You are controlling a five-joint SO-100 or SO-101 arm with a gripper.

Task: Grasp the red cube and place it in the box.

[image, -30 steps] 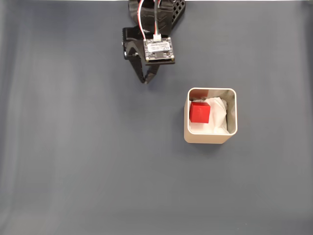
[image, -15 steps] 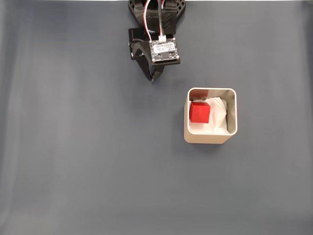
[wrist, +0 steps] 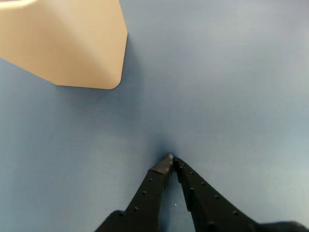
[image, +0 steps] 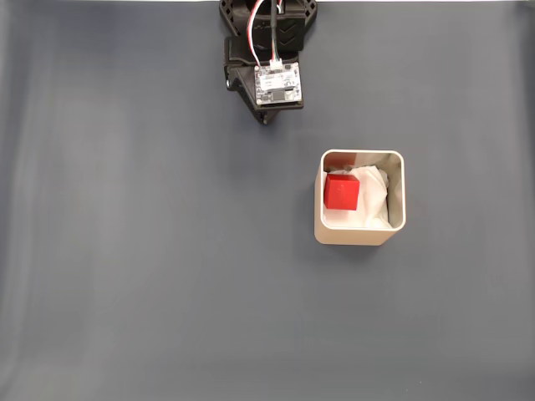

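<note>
In the fixed view the red cube (image: 342, 191) lies inside the beige box (image: 399, 194), on white paper at the box's left side. My gripper (image: 265, 119) hangs at the top centre, up and left of the box and well apart from it. The wrist view shows my black gripper (wrist: 171, 159) shut, fingertips together over bare mat with nothing between them. The box's outer wall (wrist: 67, 43) fills that view's upper left corner.
A dark grey-blue mat (image: 150, 276) covers the whole table. The arm's base (image: 267, 21) stands at the top edge in the fixed view. Wide bare mat lies left of and below the box.
The gripper has drawn back toward the arm's base, moving up and slightly right in the fixed view. Cube and box have not moved.
</note>
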